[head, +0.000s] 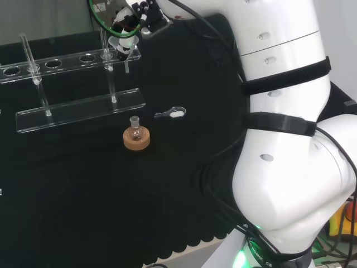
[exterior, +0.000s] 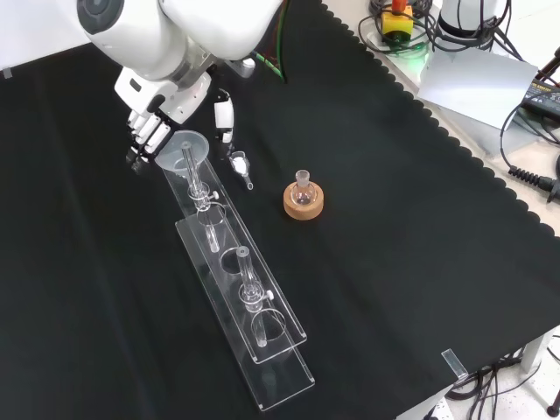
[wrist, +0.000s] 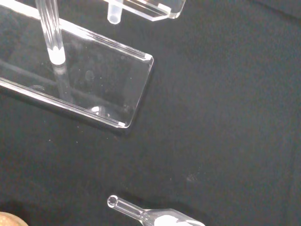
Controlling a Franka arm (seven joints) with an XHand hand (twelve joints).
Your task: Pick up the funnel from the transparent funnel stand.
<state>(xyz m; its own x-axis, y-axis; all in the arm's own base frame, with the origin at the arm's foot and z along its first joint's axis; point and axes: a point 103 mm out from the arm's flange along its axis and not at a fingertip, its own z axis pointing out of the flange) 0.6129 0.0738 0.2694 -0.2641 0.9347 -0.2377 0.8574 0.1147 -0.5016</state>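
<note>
The clear funnel (head: pixel 121 47) (exterior: pixel 181 147) sits in the end hole of the transparent stand's (head: pixel 78 109) (exterior: pixel 262 337) upper shelf, its stem hanging below. The hand (head: pixel 131 21) (exterior: pixel 156 128) hovers right over it. In the front view the fingers (exterior: pixel 143 140) lie at the funnel's left rim and the thumb (exterior: pixel 225 119) stands a little to its right, not closed on it. The wrist view looks down past the funnel's stem tip (wrist: pixel 114 15) onto the stand's base plate (wrist: pixel 108 89) and one post (wrist: pixel 51 33).
A cork ring (head: pixel 136 139) (exterior: pixel 304 201) bearing a small glass flask stands on the cloth near the stand. A small clear scoop (head: pixel 172 113) (exterior: pixel 241 164) (wrist: pixel 160 219) lies between the ring and the hand. A clear bracket (exterior: pixel 453 360) sits at the cloth's edge.
</note>
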